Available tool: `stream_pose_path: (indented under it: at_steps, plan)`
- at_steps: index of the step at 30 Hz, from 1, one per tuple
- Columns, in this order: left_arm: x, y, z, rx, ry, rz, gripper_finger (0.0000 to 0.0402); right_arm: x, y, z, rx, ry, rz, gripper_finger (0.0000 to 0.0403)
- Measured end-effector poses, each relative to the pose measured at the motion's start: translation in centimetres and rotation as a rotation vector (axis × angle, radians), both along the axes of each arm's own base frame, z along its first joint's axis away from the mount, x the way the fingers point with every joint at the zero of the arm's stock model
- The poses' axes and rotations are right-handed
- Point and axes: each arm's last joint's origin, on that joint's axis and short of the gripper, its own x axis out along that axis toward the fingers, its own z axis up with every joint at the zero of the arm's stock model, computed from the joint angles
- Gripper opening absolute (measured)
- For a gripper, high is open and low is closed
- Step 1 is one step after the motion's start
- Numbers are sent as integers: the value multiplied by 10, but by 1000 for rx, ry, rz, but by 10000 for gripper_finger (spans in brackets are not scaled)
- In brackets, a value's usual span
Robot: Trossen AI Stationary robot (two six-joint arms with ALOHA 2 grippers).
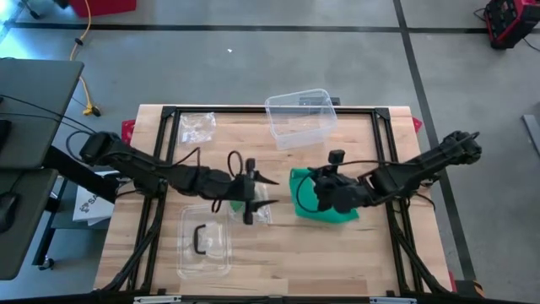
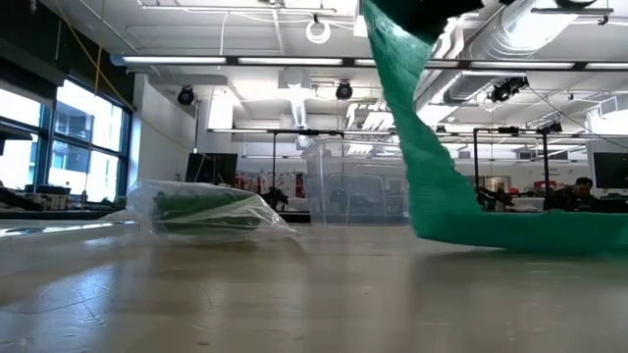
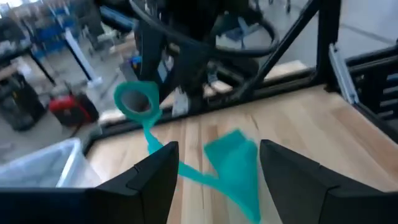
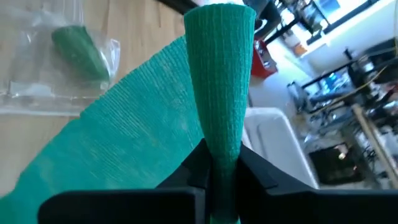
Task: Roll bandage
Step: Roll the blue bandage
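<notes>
Pinched flat in the right gripper, bandage needs steady tension; left gripper hovers half open, empty.

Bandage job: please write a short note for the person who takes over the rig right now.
Right gripper: shut on the green bandage, end pinched and lifted; the rest trails down onto the table.
Left gripper: open, empty, pointing at the bandage from the table's middle.
Nearby: a bagged green roll, a clear tub, a lid.
Done: bandage end gripped.
Left: bandage mostly loose, rolling remains.
</notes>
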Motion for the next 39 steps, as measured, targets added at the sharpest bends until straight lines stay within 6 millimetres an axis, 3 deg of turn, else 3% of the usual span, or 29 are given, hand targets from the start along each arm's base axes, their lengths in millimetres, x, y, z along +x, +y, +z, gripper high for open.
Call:
stream_pose_path:
  at_steps: [6, 11, 16, 23, 39]
  plan:
    - [11, -15, 3, 47, -165, -15, 204, 0, 6, 3, -11, -28, 21, 33]
    - [26, -10, -5, -10, -171, 114, 195, 2, 6, 5, -5, -49, 22, 33]
    - [35, -6, -2, -34, -205, 201, 189, 2, 6, 6, -38, -35, 40, 34]
    - [37, -4, 6, -63, -241, 250, 186, 2, 6, 6, -45, -30, 40, 34]
    - [38, 2, 3, -194, -238, 274, 185, 2, 5, 5, -71, -22, 25, 34]
